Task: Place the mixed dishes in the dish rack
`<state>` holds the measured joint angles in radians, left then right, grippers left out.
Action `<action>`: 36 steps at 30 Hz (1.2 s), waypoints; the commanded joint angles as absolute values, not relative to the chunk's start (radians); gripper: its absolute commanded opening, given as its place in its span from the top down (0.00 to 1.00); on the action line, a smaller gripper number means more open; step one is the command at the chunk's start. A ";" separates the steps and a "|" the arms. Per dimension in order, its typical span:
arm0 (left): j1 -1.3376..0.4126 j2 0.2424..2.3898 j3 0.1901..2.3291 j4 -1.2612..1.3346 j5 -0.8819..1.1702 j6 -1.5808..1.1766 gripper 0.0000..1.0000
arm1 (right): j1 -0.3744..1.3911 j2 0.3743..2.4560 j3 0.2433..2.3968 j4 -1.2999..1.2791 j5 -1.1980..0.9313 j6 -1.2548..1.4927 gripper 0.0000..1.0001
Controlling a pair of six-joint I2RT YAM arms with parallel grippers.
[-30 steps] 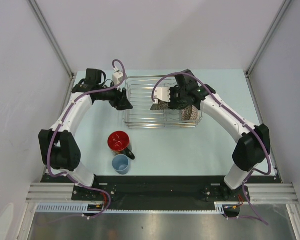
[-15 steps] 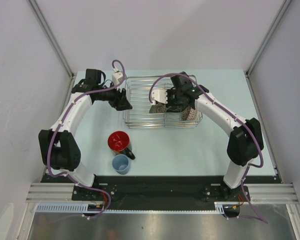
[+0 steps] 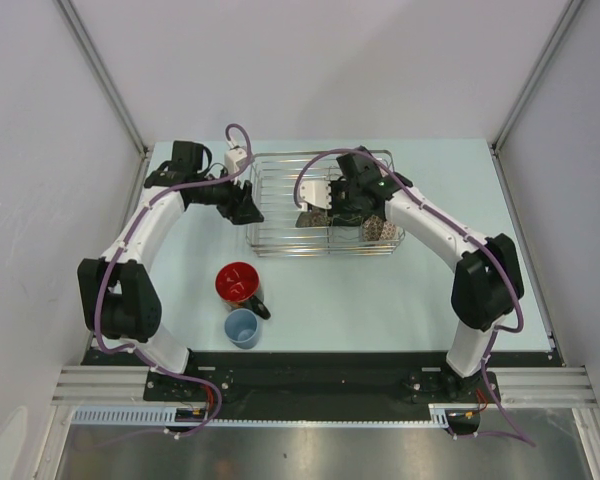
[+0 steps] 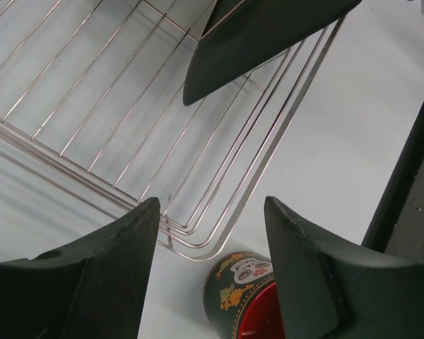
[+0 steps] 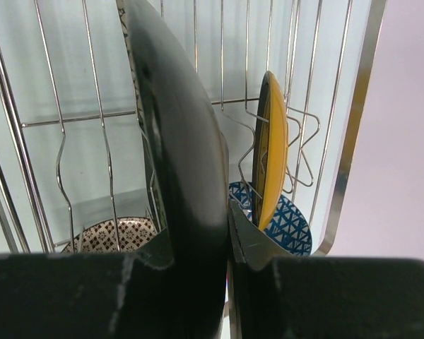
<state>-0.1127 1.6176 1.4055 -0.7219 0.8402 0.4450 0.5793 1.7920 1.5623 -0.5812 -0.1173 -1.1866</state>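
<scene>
Square plate [image 5: 177, 141] is held on edge inside the rack [image 3: 280, 232], pinched tight by the right jaws, with the yellow plate [image 5: 272, 152] upright just at its 12 o'clock. Left jaws gape wide and empty at the rack's 9 o'clock side. Mug [image 3: 240, 283] and cup [image 3: 242, 327] sit on the bench [image 3: 380, 300] at the rack's 7 o'clock.

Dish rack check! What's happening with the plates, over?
Right gripper shut on dark square plate, on edge inside dish rack. Yellow plate upright close by. Left gripper open beside rack. Mug, blue cup on table.
</scene>
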 commanded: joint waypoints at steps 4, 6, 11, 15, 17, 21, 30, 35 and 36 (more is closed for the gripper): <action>-0.092 1.595 1.394 -0.722 0.851 0.482 0.34 | 0.601 1.790 1.532 -0.558 -0.124 -1.080 0.82; -0.092 1.594 1.394 -0.722 0.850 0.486 0.34 | 0.604 1.786 1.513 -0.548 -0.135 -1.054 0.78; -0.092 1.591 1.396 -0.726 0.842 0.491 0.33 | 0.612 1.763 1.468 -0.512 -0.178 -0.988 0.50; -0.089 1.585 1.394 -0.727 0.841 0.492 0.33 | 0.626 1.769 1.463 -0.505 -0.181 -0.962 0.00; -0.091 1.582 1.393 -0.726 0.842 0.492 0.33 | 0.632 1.766 1.465 -0.497 -0.183 -0.945 0.00; -0.091 1.577 1.388 -0.727 0.836 0.494 0.34 | 0.650 1.744 1.482 -0.491 -0.180 -0.920 0.00; -0.083 1.575 1.394 -0.727 0.839 0.492 0.34 | 0.699 1.619 1.486 -0.483 -0.071 -0.890 0.00; -0.078 1.568 1.396 -0.713 0.842 0.479 0.33 | 0.710 1.545 1.494 -0.456 -0.051 -0.856 0.00; -0.075 1.568 1.396 -0.713 0.842 0.479 0.34 | 0.710 1.540 1.496 -0.453 -0.046 -0.854 0.00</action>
